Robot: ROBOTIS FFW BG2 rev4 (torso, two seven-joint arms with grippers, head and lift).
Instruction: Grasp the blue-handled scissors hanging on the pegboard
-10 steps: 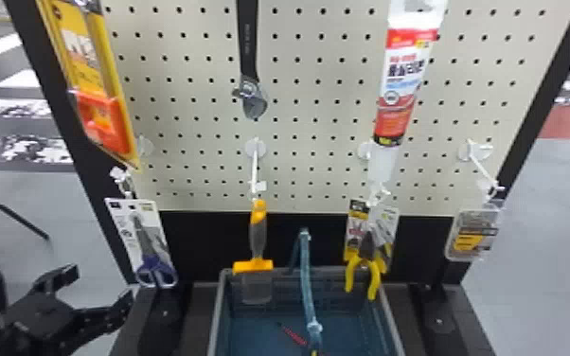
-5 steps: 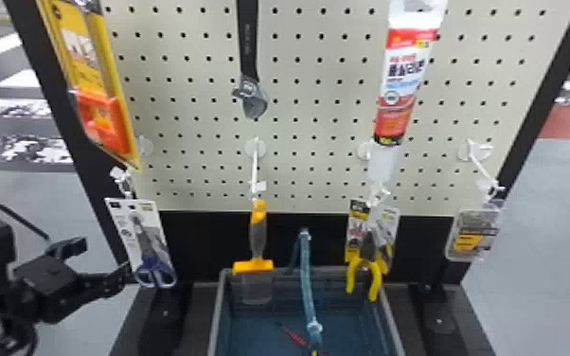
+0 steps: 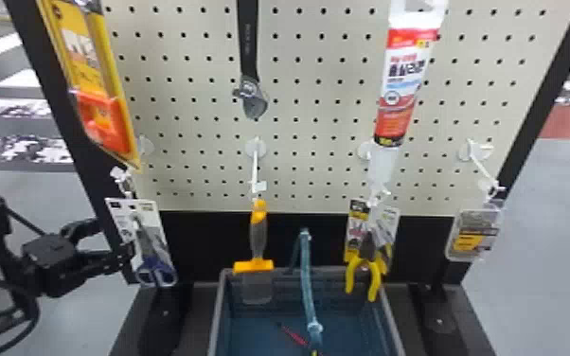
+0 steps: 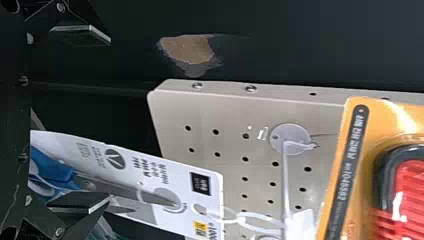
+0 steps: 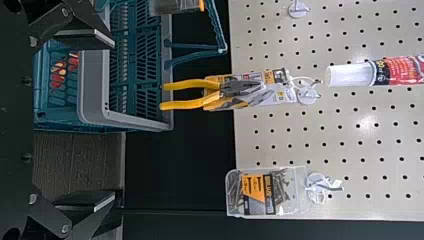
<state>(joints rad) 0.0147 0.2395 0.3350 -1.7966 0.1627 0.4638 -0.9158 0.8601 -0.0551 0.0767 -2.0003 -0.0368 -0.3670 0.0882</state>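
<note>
Head view: blue-handled scissors [image 3: 156, 272], carded, hanging near-upright, handles low, just right of left gripper [image 3: 116, 240], the nearer. Left wrist view: jaws wide apart, empty; scissors off-centre, toward one finger. Right wrist view: right gripper [image 5: 86, 120], widely parted, empty.

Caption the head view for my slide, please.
Left gripper, open, beside the hanging scissors, with scraper and pliers farther right on the pegboard.

The left gripper [image 3: 114, 239] is open beside the blue-handled scissors [image 3: 157, 271]. Yellow-handled pliers [image 3: 374, 271] hang farther right, a scraper [image 3: 258, 236] between.
</note>
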